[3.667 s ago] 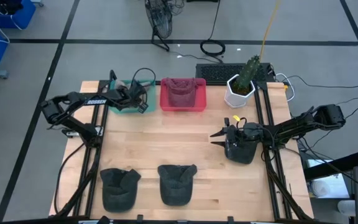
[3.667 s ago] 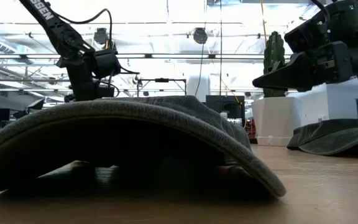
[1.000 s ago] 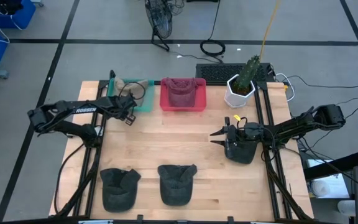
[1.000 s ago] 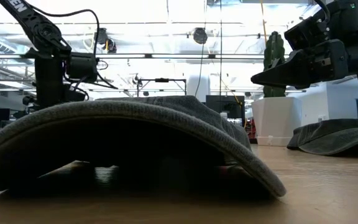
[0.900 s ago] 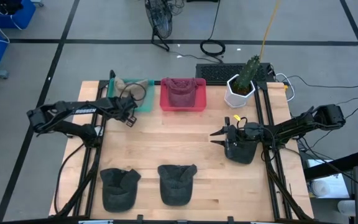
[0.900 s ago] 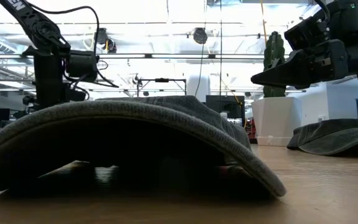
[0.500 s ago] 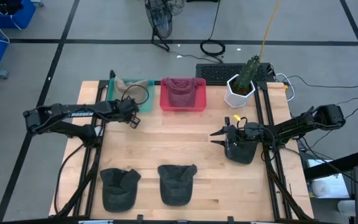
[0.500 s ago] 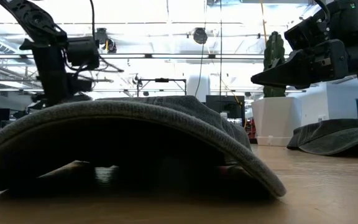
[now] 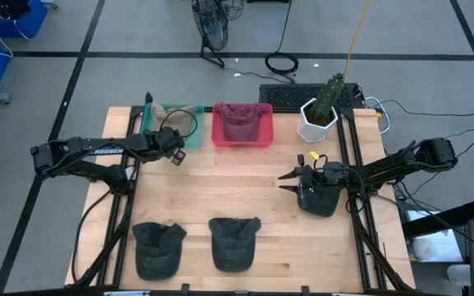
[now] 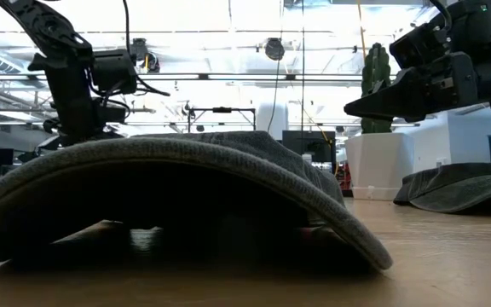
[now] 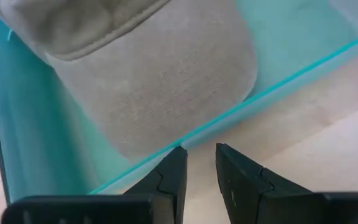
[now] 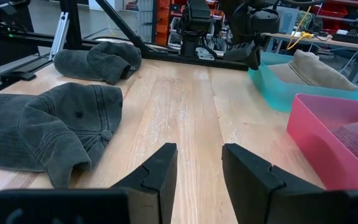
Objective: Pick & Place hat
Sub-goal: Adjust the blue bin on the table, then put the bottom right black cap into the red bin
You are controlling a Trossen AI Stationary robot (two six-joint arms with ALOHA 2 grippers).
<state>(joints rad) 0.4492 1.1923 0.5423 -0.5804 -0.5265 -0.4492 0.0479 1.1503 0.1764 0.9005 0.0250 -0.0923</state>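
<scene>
Left gripper (image 11: 197, 163), fingers narrowly apart and empty, hovers just outside the teal bin (image 11: 17, 124), where a beige hat (image 11: 148, 68) lies ahead; right gripper (image 12: 197, 163), open and empty, waits near a dark hat (image 12: 36, 130)

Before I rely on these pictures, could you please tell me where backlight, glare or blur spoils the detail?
Low view: bright ceiling lights backlight the near dark hat, its underside black. Left wrist view: the beige hat in the teal bin is close and soft. High view: evenly lit, no glare.
</scene>
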